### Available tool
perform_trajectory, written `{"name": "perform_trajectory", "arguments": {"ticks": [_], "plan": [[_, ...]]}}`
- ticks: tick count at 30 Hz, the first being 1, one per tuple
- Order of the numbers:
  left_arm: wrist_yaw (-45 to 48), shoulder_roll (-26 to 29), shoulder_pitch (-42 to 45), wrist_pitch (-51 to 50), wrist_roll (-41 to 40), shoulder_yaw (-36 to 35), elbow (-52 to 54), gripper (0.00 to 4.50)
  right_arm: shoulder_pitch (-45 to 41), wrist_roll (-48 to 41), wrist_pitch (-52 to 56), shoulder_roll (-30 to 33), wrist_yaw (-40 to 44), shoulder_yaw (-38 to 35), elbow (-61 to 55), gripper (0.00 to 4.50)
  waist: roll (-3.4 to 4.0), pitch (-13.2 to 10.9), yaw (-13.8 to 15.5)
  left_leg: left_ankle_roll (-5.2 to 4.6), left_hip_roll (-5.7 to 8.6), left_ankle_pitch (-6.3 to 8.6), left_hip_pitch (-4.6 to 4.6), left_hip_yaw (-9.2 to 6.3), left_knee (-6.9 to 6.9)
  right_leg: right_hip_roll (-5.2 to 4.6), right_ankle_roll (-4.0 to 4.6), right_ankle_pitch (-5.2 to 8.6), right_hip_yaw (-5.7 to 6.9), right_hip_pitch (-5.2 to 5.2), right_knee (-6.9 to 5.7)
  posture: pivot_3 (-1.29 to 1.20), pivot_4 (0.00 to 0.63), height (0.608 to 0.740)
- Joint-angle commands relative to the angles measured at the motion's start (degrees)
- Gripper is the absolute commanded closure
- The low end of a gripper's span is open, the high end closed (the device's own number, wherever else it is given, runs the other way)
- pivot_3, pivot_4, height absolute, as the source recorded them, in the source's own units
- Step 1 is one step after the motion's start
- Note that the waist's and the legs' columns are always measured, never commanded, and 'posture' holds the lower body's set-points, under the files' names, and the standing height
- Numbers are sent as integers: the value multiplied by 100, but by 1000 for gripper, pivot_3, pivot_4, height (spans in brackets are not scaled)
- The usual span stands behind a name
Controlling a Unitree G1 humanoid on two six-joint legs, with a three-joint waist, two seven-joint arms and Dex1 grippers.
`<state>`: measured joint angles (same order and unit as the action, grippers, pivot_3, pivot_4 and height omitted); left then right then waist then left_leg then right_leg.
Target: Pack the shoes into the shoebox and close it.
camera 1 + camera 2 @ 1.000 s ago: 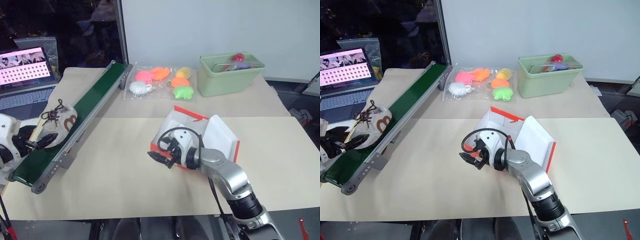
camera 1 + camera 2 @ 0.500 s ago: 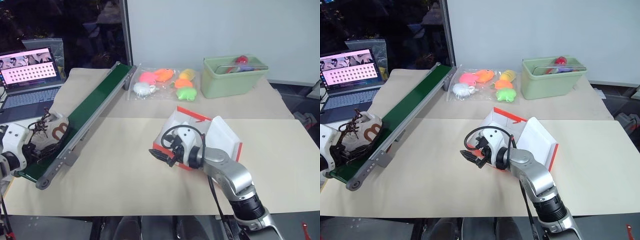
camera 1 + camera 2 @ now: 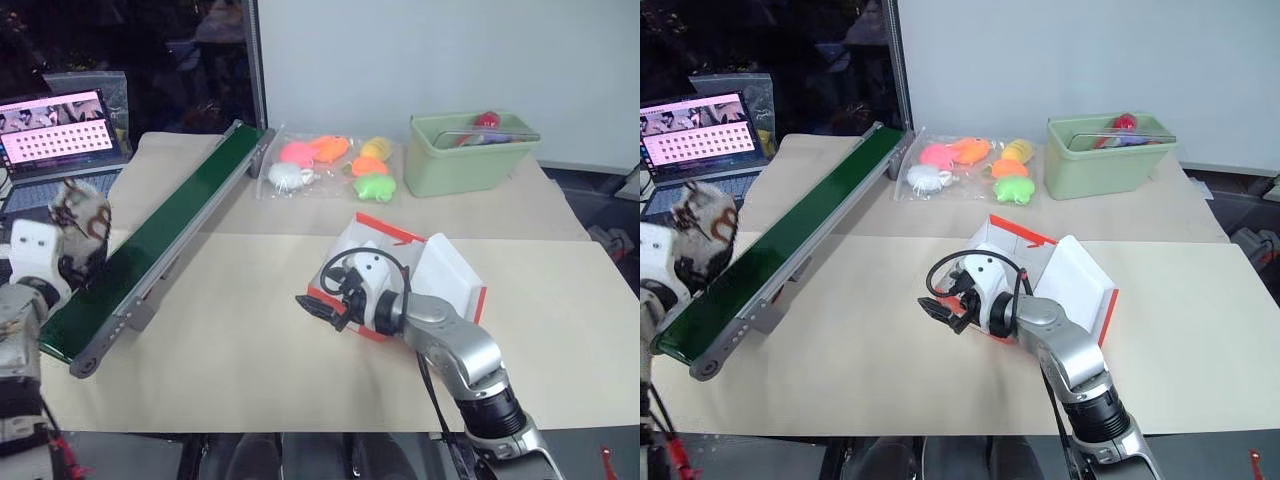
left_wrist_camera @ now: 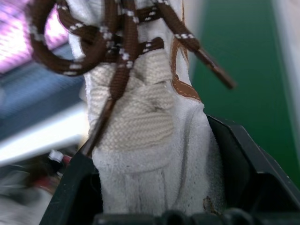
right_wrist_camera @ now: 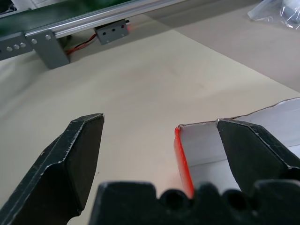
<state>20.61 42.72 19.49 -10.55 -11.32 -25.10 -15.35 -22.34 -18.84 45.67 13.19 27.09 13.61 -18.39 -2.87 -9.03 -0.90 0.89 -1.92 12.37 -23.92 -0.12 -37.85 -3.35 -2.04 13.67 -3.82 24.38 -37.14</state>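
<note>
far on the left, the left gripper (image 3: 70, 245) is clamping one of the shoes (image 3: 82, 215) between its black fingers (image 4: 243, 164); the left wrist view is showing the cream fabric squeezed between both pads, brown laces hanging loose, the shoe's long axis running up and away along the fingers. a second ago that shoe was lying on the green conveyor (image 3: 170, 235) with the fingers spread around it; now it is hanging clear above the belt edge, beside the laptop (image 3: 55, 135).

moving right across the beige table (image 3: 250, 350), the shoebox (image 3: 420, 275) is sitting open near the middle, white inside showing, lid tilting back toward the right. the held shoe is lying well apart from it, so the coming carry is looking like a long sweep rightward.

the right gripper (image 5: 161, 154) is hovering at the box's near left corner, fingers spread wide and holding nothing, one finger outside the red wall and one inside. it is keeping the same place as before, still open above the box's edge. this arm is nearer the box, though the left one is carrying the load.

behind, bagged toys (image 3: 330, 165) and a green bin (image 3: 470, 155) are sitting untouched.
</note>
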Motion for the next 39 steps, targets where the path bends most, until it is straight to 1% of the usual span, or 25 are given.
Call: {"name": "perform_trajectory", "arguments": {"ticks": [1,4,7,10,13,16,19,25,31,37,38,39], "plan": [[-829,-588,197,-472,-111,73,1701,1840,-322,-199,-75,-441,-391,-562,197,0,-1,0,1,0,1,0,-8,-1,0,-1,-2,-3,1,3,0,0,150,729],[-848,-1452,159,-1225,-497,992,2926,1840,-588,-490,97,-891,-670,-1050,495,0,-1,1,0,0,6,0,-11,-1,-1,-6,-8,-13,0,0,0,0,150,729],[-634,-1961,-40,-1767,-864,1704,3773,1840,-922,-1156,334,-1484,-1104,-1874,782,0,-1,1,8,1,9,-1,-10,-5,-4,-6,-9,-14,1,-7,1,0,150,729],[-357,-2159,-298,-2071,-1044,2291,4236,1840,-1207,-1848,620,-1886,-1362,-2475,842,0,2,-1,-105,1,4,-1,-13,-4,-4,1,-8,-15,-3,1,-1,0,150,729],[-286,-2236,-334,-2219,-1164,2402,4359,1840,-1363,-2345,894,-2037,-1622,-2788,912,0,4,-1,-179,0,3,-1,-11,-6,1,3,-7,-15,-3,1,-3,0,150,729],[-240,-2253,-163,-2296,-1229,2376,4289,1840,-1452,-2915,1158,-2126,-1795,-3029,943,0,12,-4,-195,-1,4,-1,5,-3,1,6,-4,-12,-6,-1,5,0,150,729],[-217,-2291,-6,-2350,-1271,2366,4188,1840,-1484,-3280,1295,-2093,-1920,-3064,936,0,16,-6,-176,-3,5,-3,13,-3,0,11,-1,-10,-8,-8,5,0,150,729],[22,-2423,206,-2497,-1380,2565,4113,1840,-1494,-3640,1420,-2072,-2010,-2722,875,0,16,-6,-175,-4,6,-3,9,-3,-1,10,-4,-8,-8,-8,11,0,150,729],[382,-2616,238,-3238,-2285,2683,4395,1840,-1748,-3777,1219,-2095,-2039,-2569,1128,0,17,-6,-173,-4,7,-3,7,-3,-1,9,-4,-8,-8,-9,12,0,150,729],[447,-2438,280,-3331,-2255,2726,4338,1840,-1890,-3769,1121,-2042,-2113,-2562,1257,0,18,-6,-173,-4,5,-3,9,-4,-1,13,-4,-8,-8,-8,13,0,150,729],[392,-2427,305,-3291,-2176,2715,4293,1887,-1854,-3752,1125,-2013,-2113,-2536,1221,519,18,-6,-171,-4,5,-3,9,-4,-1,13,-4,-8,-8,-9,14,0,150,729],[370,-2390,322,-3253,-2092,2730,4258,1887,-1820,-3762,1127,-2001,-2120,-2525,1179,693,18,-7,-168,-4,5,-3,8,-4,-1,12,-4,-8,-8,-9,16,0,150,729]]}}
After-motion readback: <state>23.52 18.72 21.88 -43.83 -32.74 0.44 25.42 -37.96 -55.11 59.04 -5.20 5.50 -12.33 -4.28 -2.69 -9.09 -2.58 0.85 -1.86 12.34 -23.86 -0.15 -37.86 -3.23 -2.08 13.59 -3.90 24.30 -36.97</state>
